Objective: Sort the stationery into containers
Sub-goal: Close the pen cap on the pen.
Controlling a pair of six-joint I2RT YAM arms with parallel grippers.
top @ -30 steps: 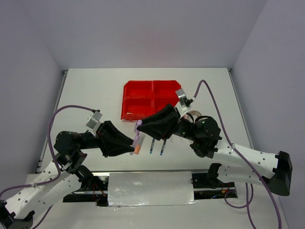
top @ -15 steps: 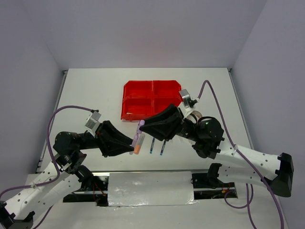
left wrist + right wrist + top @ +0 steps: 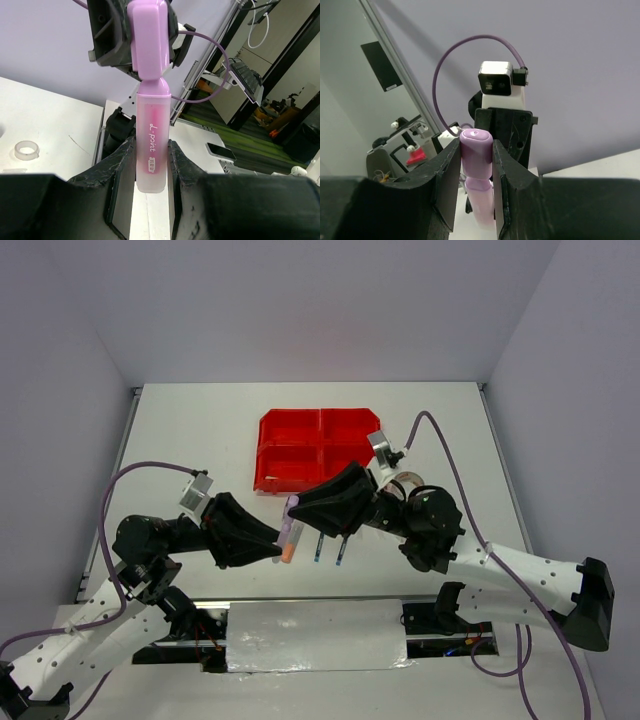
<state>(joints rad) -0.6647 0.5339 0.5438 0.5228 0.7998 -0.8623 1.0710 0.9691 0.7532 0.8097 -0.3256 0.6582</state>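
Hardly anything shifted, just my right wrist nudging back left a hair.
My left gripper [image 3: 150, 167] is clamped on the barrel of one pink highlighter [image 3: 150, 125], "L. point" printed up it. My right gripper [image 3: 476, 165] pinches its cap [image 3: 476, 147], midair just in front of four red bins [image 3: 300, 430]. Two blue pens [image 3: 318, 546] [image 3: 340, 550] lie on the table [image 3: 200, 440] below, plus one tape roll [image 3: 26, 149].

Top external: high above near edge of worktop [image 3: 190, 430], looking down; left wrist, right wrist: close-up, facing each other from opposite ends of pink highlighter [image 3: 151, 145]; all three share it.
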